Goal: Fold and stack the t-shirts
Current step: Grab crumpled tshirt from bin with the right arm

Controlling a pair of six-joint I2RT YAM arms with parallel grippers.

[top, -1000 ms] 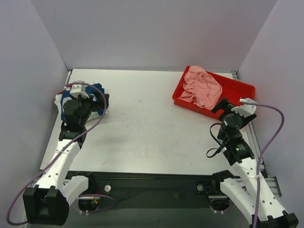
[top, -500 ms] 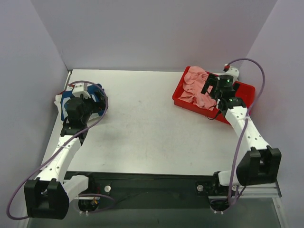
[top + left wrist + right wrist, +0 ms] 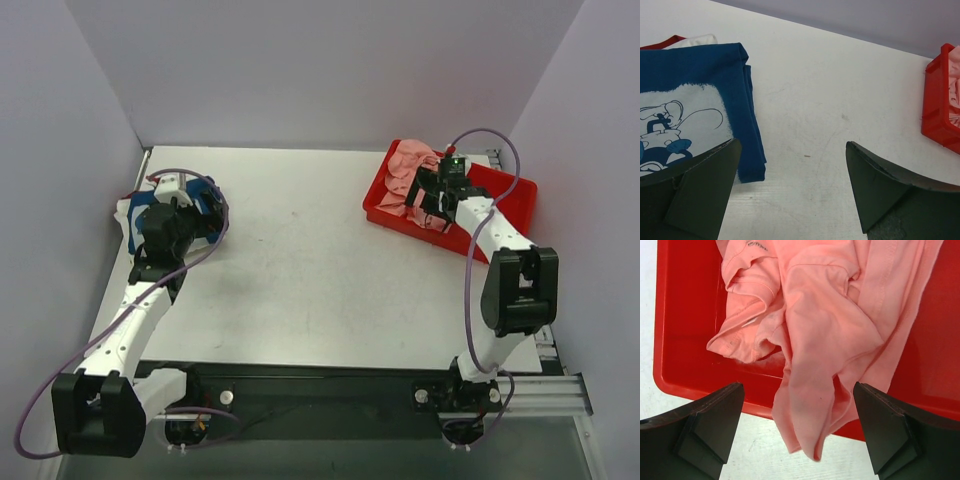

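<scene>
Hanging over the red tray (image 3: 685, 340) at the table's (image 3: 840, 75) far right corner, the right gripper (image 3: 797, 387) has its fingers spread wide with nothing between them. It is lined up above the crumpled salmon-pink t-shirt (image 3: 825, 340), which lies heaped in the tray with one fold spilling over the near wall onto the table. That placement suggests the tray serves as the bin of unfolded laundry and this shirt is the next to be lifted out. In the wrist view the pads appear clear of the cloth, though how far above it they sit cannot be told. Across the table, the navy blue t-shirt (image 3: 695, 75) with its white cartoon print lies folded flat on top of a white shirt (image 3: 700, 40) and a red one (image 3: 665, 42), whose edges peek out behind it. This looks like the finished stack. The left gripper (image 3: 792, 145) is just beside that stack's near corner, jaws wide apart and empty, probably parked out of the way.
</scene>
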